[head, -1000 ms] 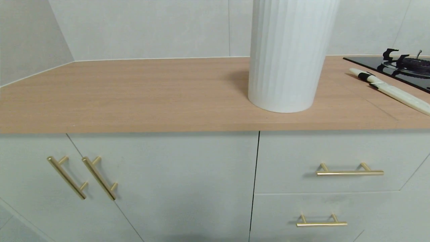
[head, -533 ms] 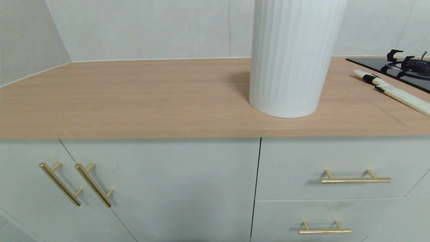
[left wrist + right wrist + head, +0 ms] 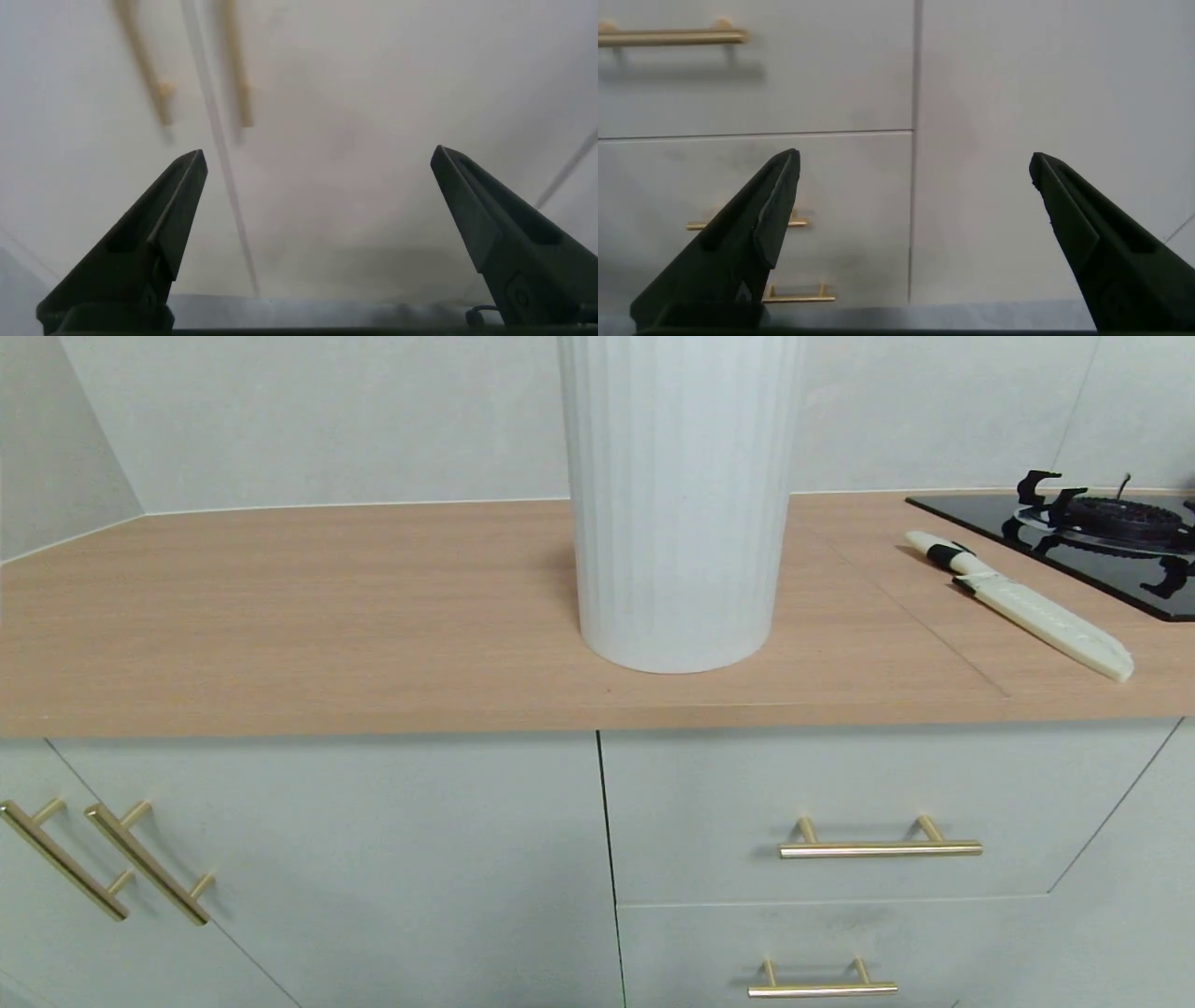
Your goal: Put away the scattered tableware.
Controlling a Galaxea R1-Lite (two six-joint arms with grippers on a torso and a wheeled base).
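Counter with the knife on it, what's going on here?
Nothing is being handled right now. The knife lies on the counter, between the tall white container and the stove. The left hand and the right hand are both open and empty, down in front of the cabinet fronts.

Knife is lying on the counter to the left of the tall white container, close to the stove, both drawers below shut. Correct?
One thing is wrong: the knife lies to the right of the white container, not the left. The rest holds: it is on the counter, close to the stove, and both drawers are shut. The head view shows it.
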